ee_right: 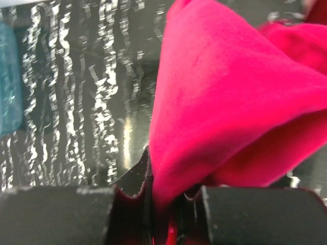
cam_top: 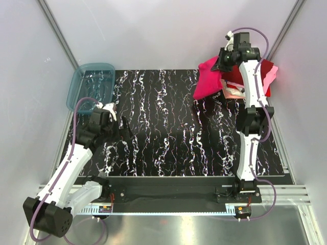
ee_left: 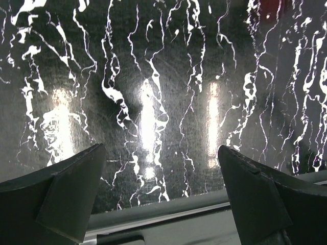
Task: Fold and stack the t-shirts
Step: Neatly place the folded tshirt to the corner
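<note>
One bright pinkish-red cloth t-shirt sits clamped in our right gripper, held high for spreading; left gripper wide, empty.

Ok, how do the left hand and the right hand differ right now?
The left hand is open and empty; the right hand is shut on the bright pinkish-red t-shirt. The left hand hangs over the table near the blue tub; the right hand is at the far right corner, by the other t-shirts. Both are the same dark two-finger type.
</note>
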